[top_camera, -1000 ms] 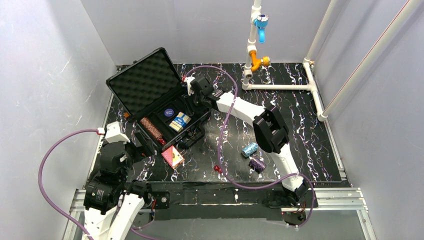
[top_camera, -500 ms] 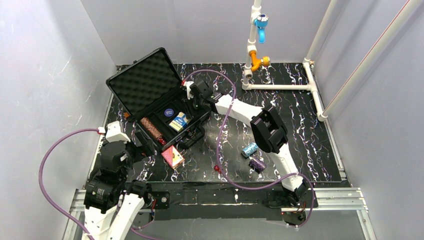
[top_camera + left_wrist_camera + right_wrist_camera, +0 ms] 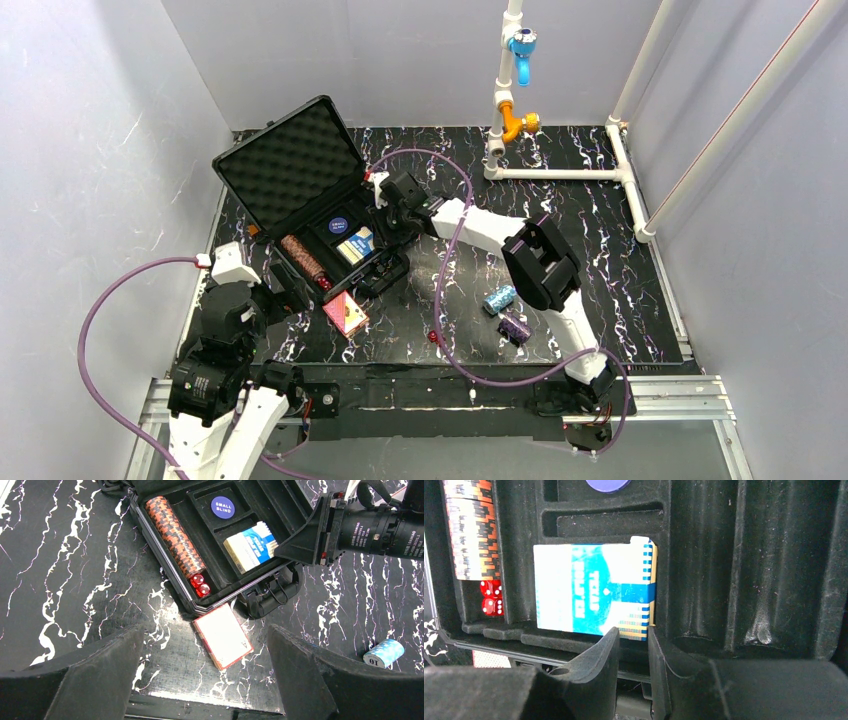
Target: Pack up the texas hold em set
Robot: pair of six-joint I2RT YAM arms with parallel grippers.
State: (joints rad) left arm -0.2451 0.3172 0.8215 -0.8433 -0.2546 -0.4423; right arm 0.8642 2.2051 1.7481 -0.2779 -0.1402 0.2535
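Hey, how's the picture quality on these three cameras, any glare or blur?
Top external: evenly lit and sharp. Left wrist: the case is crisp, the left fingers dark and soft. Right wrist: the blue card box is blown out by glare, its print faint.

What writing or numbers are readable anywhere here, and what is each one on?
"SMALL BLIND": on the round blue button lying in the open black hard case.
"TEXAS": on the blue-and-white card box; the line under it is too blurred to read.
"10": on the end of the pale blue chip stack.
The corner mark on the red-edged card box is an "A".
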